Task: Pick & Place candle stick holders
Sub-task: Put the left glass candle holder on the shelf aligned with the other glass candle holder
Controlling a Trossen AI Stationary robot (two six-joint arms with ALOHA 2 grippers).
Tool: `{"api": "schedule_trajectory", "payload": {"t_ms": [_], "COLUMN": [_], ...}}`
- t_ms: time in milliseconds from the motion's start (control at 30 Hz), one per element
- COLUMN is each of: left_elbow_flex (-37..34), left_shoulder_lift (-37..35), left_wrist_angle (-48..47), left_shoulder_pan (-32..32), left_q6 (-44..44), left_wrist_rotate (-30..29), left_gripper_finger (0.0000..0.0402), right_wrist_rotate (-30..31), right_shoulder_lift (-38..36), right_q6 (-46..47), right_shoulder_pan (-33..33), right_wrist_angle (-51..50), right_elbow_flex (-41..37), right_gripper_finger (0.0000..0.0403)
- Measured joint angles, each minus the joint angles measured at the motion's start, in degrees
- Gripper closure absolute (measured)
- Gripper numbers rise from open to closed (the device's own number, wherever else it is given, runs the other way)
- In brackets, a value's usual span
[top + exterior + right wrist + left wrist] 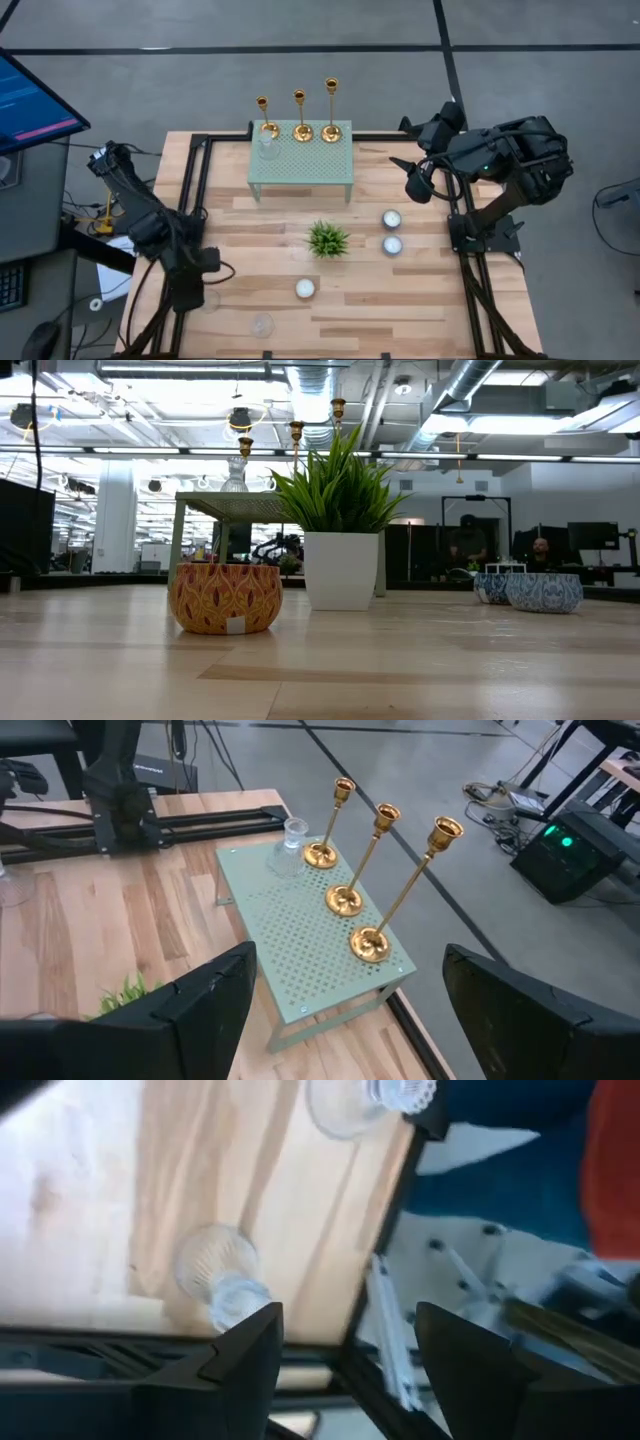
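Three gold candle stick holders stand by their round bases in a row along the far edge of a pale green perforated stand; they also show in the right wrist view. My right gripper is open and empty, raised to the right of the stand, its fingers pointing toward it. My left gripper is open and empty at the table's near left edge, above a clear glass candle stick holder.
A clear glass candle stick holder stands on the stand beside the left candlestick. A small green plant stands mid-table. Tealights in bowls sit at the right and near the front. Another glass candle stick holder stands near the front edge.
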Motion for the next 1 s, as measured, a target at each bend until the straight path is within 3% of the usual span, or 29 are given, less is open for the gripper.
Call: {"api": "schedule_trajectory", "payload": {"t_ms": [200,700,1000], "left_elbow_flex": [-0.6,-4.2,-4.2], "left_shoulder_lift": [1.9,5.1,7.3], "left_wrist_angle": [-3.0,-1.2,-1.0], "left_shoulder_pan": [-6.9,-11.3,-10.6], "left_q6": [-4.9,-8.8,-9.1], "left_wrist_rotate": [-7.5,-9.1,-6.5], "left_gripper_finger": [0.0171,0.0169,0.0110], "right_wrist_rotate": [0.0,0.0,0.0], "right_shoulder_lift": [0.0,0.0,0.0], "right_q6": [1.2,3.0,3.0], "right_shoulder_pan": [0.0,0.0,0.0], "right_wrist_angle": [0.0,0.0,0.0], "right_elbow_flex": [0.0,0.0,0.0], "right_gripper_finger": [0.0092,0.0092,0.0092]}}
